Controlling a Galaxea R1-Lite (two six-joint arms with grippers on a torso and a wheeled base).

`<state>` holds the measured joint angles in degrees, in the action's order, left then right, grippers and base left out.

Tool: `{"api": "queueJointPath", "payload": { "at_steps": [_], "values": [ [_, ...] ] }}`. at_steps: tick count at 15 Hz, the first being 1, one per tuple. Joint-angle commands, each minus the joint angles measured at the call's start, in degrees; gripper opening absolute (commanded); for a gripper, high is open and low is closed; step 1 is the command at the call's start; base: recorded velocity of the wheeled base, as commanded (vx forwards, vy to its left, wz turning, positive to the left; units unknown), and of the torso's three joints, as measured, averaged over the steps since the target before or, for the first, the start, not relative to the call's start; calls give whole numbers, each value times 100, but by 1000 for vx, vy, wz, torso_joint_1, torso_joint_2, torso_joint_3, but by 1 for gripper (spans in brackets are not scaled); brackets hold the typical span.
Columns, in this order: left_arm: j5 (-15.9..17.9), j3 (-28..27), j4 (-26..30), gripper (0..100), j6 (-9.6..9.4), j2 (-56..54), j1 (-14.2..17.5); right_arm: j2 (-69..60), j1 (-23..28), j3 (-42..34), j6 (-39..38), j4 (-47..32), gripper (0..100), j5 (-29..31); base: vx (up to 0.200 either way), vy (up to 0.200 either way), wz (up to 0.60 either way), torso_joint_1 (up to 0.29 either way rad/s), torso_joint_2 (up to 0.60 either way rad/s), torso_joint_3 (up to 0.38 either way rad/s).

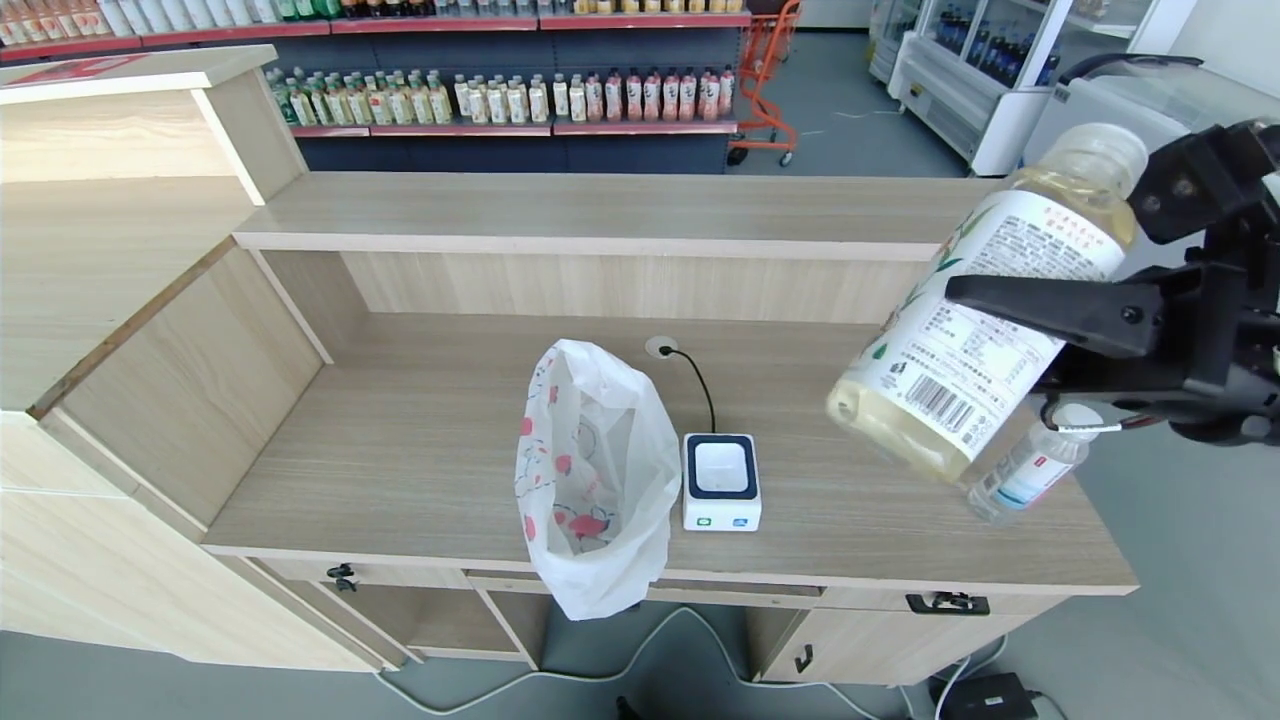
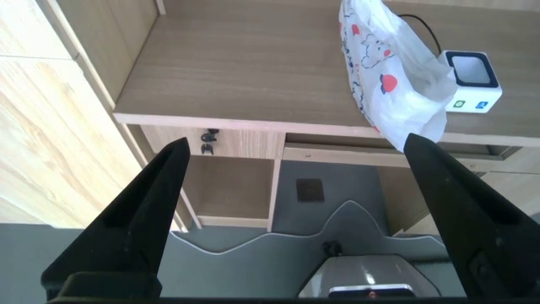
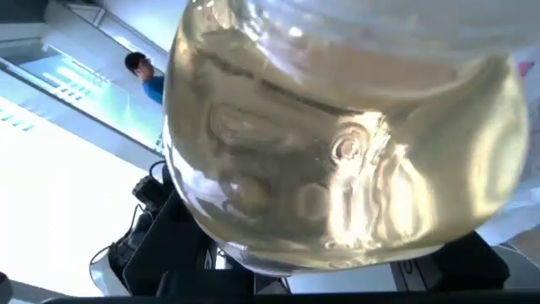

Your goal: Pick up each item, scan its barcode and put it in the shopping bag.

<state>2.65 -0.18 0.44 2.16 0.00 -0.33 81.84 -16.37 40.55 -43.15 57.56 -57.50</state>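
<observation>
Scan step | grips bottle [image 1: 960,370] clamped in right end effector [image 1: 1000,310], tilted above right end of table [image 1: 400,450] | holds left end effector [image 2: 295,143] spread open | needs barcode [image 1: 938,400] turned down toward scanner [image 1: 721,480] beside bag [image 1: 595,480].

two bottles in all: one large bottle [image 1: 985,300] of pale yellow drink and one small bottle [image 1: 1030,470], clear with a white cap. one shopping bag [image 1: 595,480], white with red prints. one scanner [image 1: 721,480], with one black cable [image 1: 702,388]. one wooden surface [image 1: 400,450].
</observation>
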Motion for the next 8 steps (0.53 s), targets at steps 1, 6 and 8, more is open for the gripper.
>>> {"api": "queueJointPath", "payload": {
  "at_steps": [1, 6, 8],
  "values": [
    [-1, 1, 0, 100, 4, 0, -2, -607, -525, -117, -167, 0, 0, -15, 0, 0, 0, 0, 0, 0],
    [-1, 1, 0, 100, 4, 0, -2, -1100, -824, -477, -439, -17, 0, -455, 0, 0, 0, 0, 0, 0],
    [-1, 1, 0, 100, 4, 0, -2, -1135, -824, -539, -431, -44, 0, -516, 0, 0, 0, 0, 0, 0]
  ]
}}
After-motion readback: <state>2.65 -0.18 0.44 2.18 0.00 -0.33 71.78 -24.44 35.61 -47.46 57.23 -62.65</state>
